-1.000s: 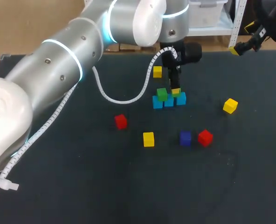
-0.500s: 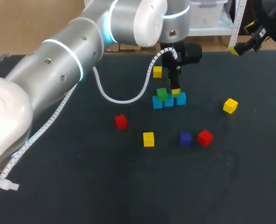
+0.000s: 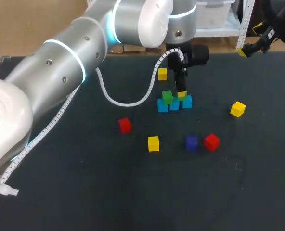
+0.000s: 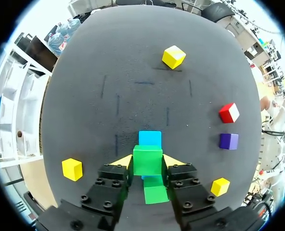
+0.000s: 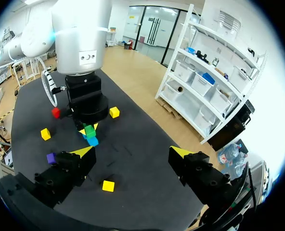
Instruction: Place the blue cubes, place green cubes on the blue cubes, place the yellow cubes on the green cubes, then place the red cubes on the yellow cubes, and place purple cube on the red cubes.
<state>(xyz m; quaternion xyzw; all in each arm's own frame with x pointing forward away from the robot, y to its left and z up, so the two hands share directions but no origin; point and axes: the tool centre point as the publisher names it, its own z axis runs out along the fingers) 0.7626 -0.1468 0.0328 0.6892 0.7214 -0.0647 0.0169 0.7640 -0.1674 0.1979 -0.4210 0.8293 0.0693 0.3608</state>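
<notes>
- While pinching a green cube (image 4: 148, 160) between both fingertips of the left hand (image 4: 148, 161), hangs right over the row of blue cubes (image 3: 174, 105) in the middle of the counter (image 3: 109, 192).
- Just beside, atop that blue row: a second green cube (image 3: 167, 97).
- Farther out, loose on the counter and well apart: yellow cubes (image 3: 153, 143), red cubes (image 3: 124, 125), one purple cube (image 3: 191, 142) close by a red.
- Off at the right hand (image 5: 133, 153): gapes wide, grips nothing, hangs raised near the counter's far right corner.

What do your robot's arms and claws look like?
The left arm is silver-grey and rounded, with glowing blue rings, small bolts and a white coiled cable. The left gripper and right gripper are black and bolted, with yellow fingertips.
</notes>
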